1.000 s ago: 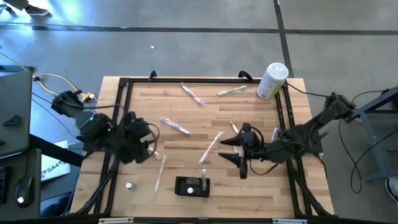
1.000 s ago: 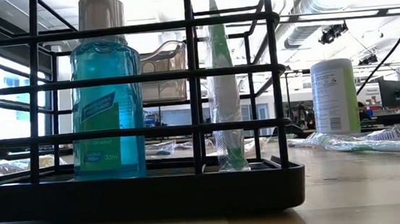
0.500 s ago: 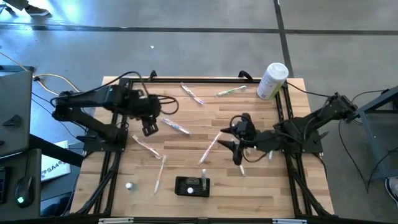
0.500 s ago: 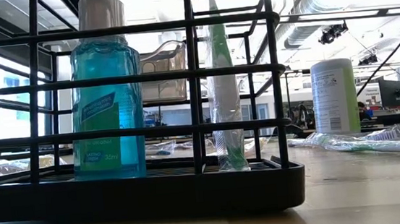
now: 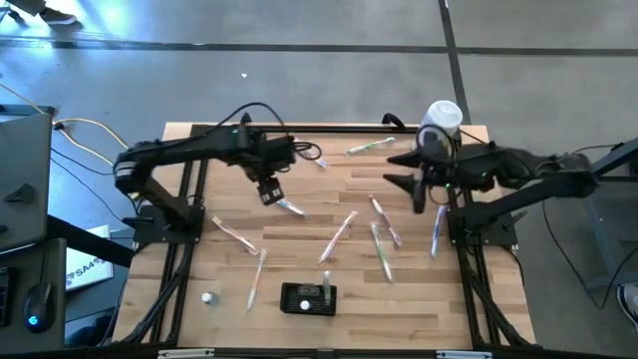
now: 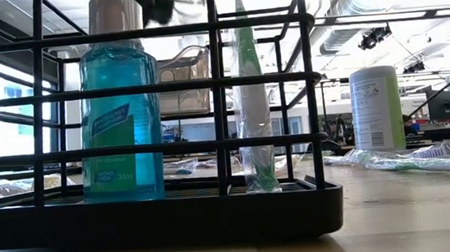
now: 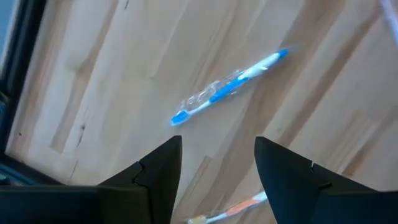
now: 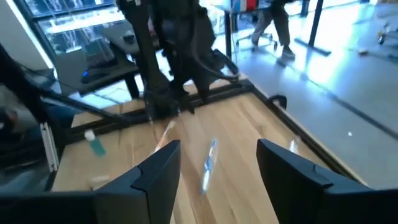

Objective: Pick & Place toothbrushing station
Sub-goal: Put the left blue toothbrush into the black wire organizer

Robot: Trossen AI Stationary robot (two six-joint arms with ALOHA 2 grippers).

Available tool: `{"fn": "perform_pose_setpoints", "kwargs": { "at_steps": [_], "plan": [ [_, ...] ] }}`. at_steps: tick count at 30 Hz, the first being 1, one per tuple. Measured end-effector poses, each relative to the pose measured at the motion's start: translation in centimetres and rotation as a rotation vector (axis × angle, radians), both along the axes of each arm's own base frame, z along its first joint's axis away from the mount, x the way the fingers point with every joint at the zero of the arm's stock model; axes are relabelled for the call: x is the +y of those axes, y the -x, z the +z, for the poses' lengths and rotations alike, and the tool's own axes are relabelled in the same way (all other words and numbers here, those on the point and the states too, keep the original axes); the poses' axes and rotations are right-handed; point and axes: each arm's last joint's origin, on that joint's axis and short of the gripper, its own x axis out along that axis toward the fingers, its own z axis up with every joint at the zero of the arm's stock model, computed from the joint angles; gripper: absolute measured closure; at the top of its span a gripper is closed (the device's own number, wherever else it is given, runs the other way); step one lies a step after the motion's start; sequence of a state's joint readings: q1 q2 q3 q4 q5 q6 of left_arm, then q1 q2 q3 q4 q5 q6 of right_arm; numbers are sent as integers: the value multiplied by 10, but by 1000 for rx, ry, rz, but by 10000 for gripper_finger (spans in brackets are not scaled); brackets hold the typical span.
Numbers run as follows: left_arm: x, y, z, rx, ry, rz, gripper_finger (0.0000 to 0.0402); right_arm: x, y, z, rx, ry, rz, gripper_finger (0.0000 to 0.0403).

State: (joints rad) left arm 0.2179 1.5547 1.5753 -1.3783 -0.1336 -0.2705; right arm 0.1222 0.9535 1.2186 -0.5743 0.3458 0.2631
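Change since earlier: both arms swung from near the tabletop's front half toward its far edge; loose brushes and station unmoved.
High view, left gripper (image 5: 267, 188): over the far-left part of the tabletop, just above a blue wrapped toothbrush (image 5: 289, 206); fingers apart, holding nothing.
High view, right gripper (image 5: 417, 185): near the far right corner, close beside the white container (image 5: 439, 120); fingers parted, empty.
High view, station: toothbrushing station (image 5: 307, 298) sat near the front edge, about midway along it, well apart from both grippers.
Low view: station (image 6: 155, 218) filled the foreground, with a blue mouthwash bottle (image 6: 117, 111) and an upright wrapped green brush (image 6: 251, 99) standing in it; white container (image 6: 377, 109) farther back.
Left wrist view: open dark fingers (image 7: 155, 171) framed the blue toothbrush (image 7: 227, 90) lying flat on bare wood.
Right wrist view: open fingers (image 8: 155, 171) looked across the tabletop toward the left arm (image 8: 168, 56); nothing between them.
Step in hand: likely the approach to a loose brush by the left arm, not yet grasped.
Next move calls for: lowering over the handle, closing across it, then carrying it to the station at the front edge.
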Motion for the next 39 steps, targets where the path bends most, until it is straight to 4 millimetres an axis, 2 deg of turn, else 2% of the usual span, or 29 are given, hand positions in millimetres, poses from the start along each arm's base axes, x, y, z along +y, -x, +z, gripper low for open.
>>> {"fn": "perform_pose_setpoints", "kwargs": {
  "at_steps": [4, 7, 14, 23, 30, 39],
  "plan": [
    [11, -12, -18, 73, 16, -5, 204, -10, 20, -4, 82, -16, 27, 199],
    [13, -19, -28, 113, 36, -62, 204, -16, 27, -9, 157, 10, 25, 199],
    [12, -33, -40, 130, 45, -251, 204, -23, 34, -20, 296, 53, 1, 199],
    [13, -35, -44, 119, 44, -385, 204, -29, 34, -19, 296, 94, -47, 199],
    [11, -28, -93, 150, 57, -438, 204, -31, 35, -19, 295, 77, -52, 199],
    [10, -25, -139, 101, 35, -514, 204, -41, 30, -16, 267, 115, -93, 199]
  ]
}}
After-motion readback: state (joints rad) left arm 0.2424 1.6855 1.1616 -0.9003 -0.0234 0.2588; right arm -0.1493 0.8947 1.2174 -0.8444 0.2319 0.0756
